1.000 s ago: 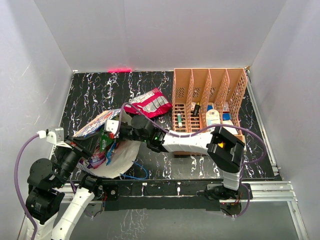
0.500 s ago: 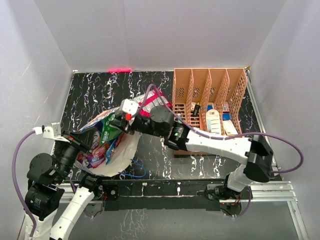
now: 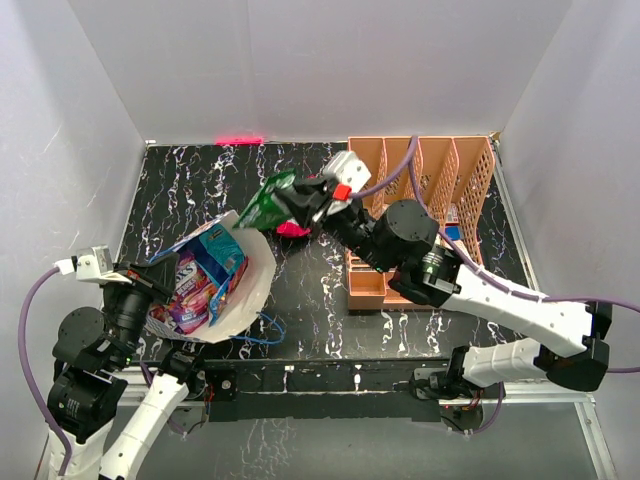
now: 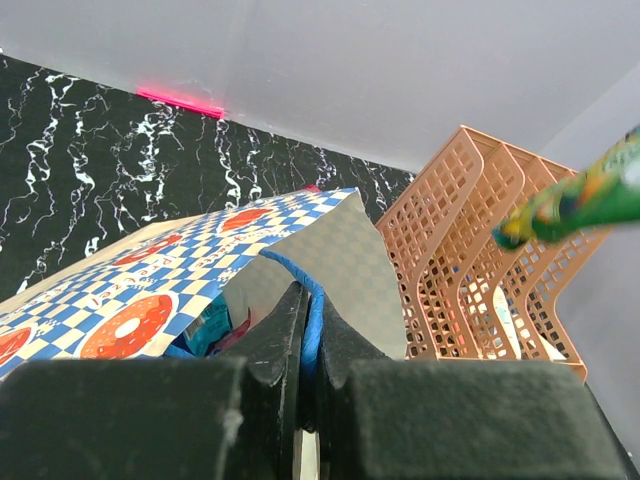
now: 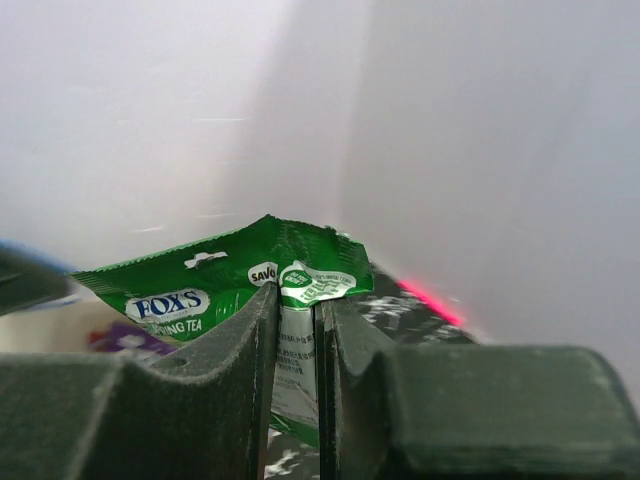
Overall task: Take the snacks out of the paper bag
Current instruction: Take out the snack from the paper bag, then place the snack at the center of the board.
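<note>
The paper bag lies open at the front left, with blue, pink and purple snacks inside. My left gripper is shut on the bag's blue cord handle and holds the mouth open; the checkered band shows in the left wrist view. My right gripper is shut on a green snack packet and holds it in the air over the middle of the table; it also shows in the right wrist view and the left wrist view. A red-pink packet lies on the table, mostly hidden under my right gripper.
A peach slotted organizer with small bottles and boxes stands at the back right, partly beneath my right arm. A second blue cord handle lies on the table by the bag. White walls close in the black marbled table.
My right gripper has pulled the green packet out of the bag and lifted it up and to the right. The left gripper still holds the bag's handle, and the bag's mouth has tipped open more.
</note>
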